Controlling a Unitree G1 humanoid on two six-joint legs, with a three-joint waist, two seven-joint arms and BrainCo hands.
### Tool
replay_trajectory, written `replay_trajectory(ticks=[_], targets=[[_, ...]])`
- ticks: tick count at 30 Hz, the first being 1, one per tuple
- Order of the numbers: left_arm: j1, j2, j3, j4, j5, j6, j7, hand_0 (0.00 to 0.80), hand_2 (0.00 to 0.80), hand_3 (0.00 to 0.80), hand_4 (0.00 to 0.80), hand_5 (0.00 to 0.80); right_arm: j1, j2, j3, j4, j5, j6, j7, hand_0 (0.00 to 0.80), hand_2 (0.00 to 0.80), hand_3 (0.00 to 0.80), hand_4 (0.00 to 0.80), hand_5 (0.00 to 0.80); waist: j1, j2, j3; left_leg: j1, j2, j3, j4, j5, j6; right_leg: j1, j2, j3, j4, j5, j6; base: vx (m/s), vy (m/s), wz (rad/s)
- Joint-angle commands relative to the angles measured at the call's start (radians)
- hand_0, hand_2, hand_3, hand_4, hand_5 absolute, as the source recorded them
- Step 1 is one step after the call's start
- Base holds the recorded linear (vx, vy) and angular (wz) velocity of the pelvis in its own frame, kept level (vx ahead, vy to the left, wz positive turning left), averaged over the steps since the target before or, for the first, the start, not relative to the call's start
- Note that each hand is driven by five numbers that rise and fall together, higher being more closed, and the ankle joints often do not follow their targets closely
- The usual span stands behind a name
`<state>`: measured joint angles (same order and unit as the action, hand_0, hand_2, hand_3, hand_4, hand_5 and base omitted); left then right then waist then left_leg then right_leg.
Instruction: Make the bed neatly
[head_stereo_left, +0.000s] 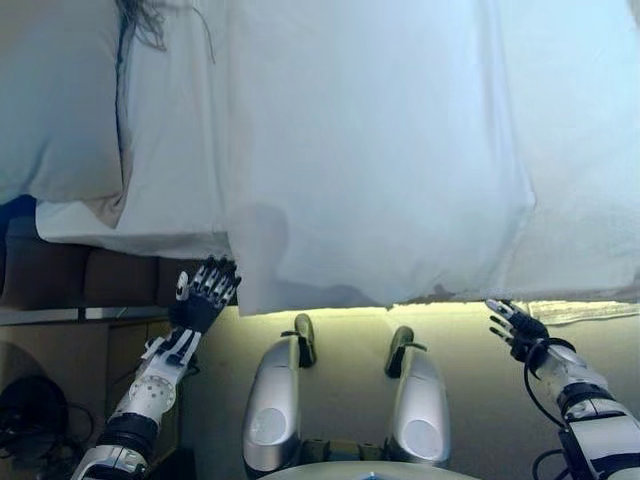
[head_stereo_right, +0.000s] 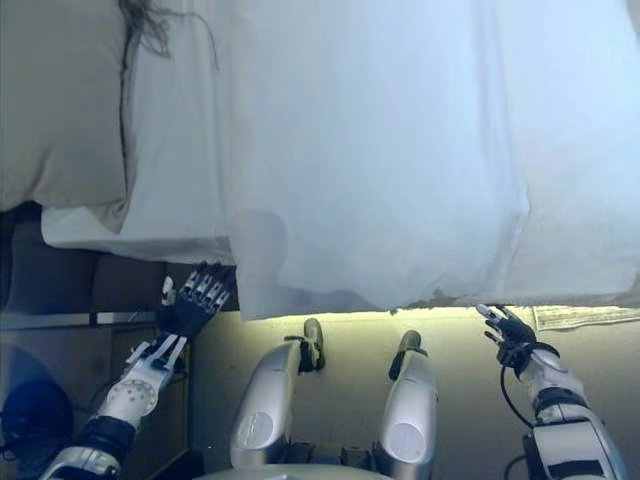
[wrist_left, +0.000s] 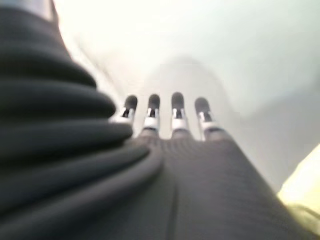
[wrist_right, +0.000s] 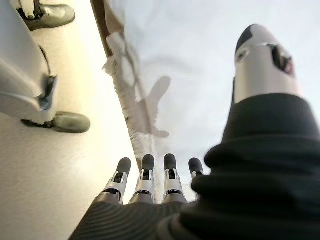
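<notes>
A white blanket (head_stereo_left: 380, 150) lies spread over the bed, its near edge hanging over the side facing me. A pale pillow (head_stereo_left: 55, 100) lies at the left end, on the white sheet (head_stereo_left: 170, 140). My left hand (head_stereo_left: 203, 292) is open, fingers straight, just left of the blanket's left hanging corner, holding nothing; its fingers (wrist_left: 165, 112) point at the white cloth. My right hand (head_stereo_left: 515, 325) is open below the blanket's near edge at the right, holding nothing; its fingers (wrist_right: 155, 172) reach toward the hanging cloth.
The dark bed frame (head_stereo_left: 90, 280) shows under the sheet at the left. A pale floor (head_stereo_left: 350, 330) runs along the bed's near side. A low wooden stand (head_stereo_left: 60, 350) sits at the lower left with a dark object (head_stereo_left: 25, 405) beside it.
</notes>
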<state>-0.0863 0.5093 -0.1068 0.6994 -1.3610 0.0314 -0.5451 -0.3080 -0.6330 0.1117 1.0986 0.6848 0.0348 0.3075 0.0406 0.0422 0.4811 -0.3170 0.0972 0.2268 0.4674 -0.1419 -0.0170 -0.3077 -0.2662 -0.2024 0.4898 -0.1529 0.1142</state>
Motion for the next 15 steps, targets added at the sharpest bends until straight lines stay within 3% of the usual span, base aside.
replay_trajectory(ticks=[1,9,10,15], targets=[[-0.012,0.003,0.052,0.042,0.022,0.034,-0.082,0.000,0.000,0.000,0.000,0.000,0.037,0.004,0.026,-0.004,-0.061,-0.015,0.018,0.000,0.000,0.000,0.000,0.000,-0.021,-0.031,-0.093,0.076,-0.016,0.031,-0.042,-0.028,-0.003,0.041,0.059,-0.045,-0.074,0.043,-0.038,0.116,0.057,-0.09],[-0.032,-0.082,0.024,0.069,0.108,0.065,-0.273,0.000,0.000,0.000,0.000,0.000,0.129,0.077,0.011,0.013,-0.139,0.017,0.043,0.000,0.000,0.000,0.000,0.000,-0.045,-0.059,-0.163,0.177,-0.023,0.051,-0.191,0.042,-0.015,0.154,0.088,-0.053,-0.242,0.105,-0.035,0.094,0.044,-0.09],[-0.039,-0.086,0.018,0.070,0.126,0.073,-0.304,0.000,0.000,0.000,0.000,0.000,0.135,0.080,0.011,0.020,-0.145,0.022,0.047,0.000,0.000,0.000,0.000,0.000,-0.049,-0.059,-0.164,0.190,-0.023,0.045,-0.190,0.021,-0.023,0.166,0.091,-0.047,-0.241,0.088,-0.025,0.125,0.066,-0.16],[-0.184,-0.045,-0.038,0.084,0.127,0.100,-0.372,0.000,0.000,0.000,0.000,0.000,0.112,0.087,0.058,0.017,-0.146,0.037,0.017,0.000,0.000,0.000,0.000,0.000,-0.088,-0.067,-0.101,0.090,0.005,0.065,-0.091,0.000,-0.016,0.065,0.102,-0.013,-0.164,0.075,-0.040,-0.071,0.057,-0.11]])
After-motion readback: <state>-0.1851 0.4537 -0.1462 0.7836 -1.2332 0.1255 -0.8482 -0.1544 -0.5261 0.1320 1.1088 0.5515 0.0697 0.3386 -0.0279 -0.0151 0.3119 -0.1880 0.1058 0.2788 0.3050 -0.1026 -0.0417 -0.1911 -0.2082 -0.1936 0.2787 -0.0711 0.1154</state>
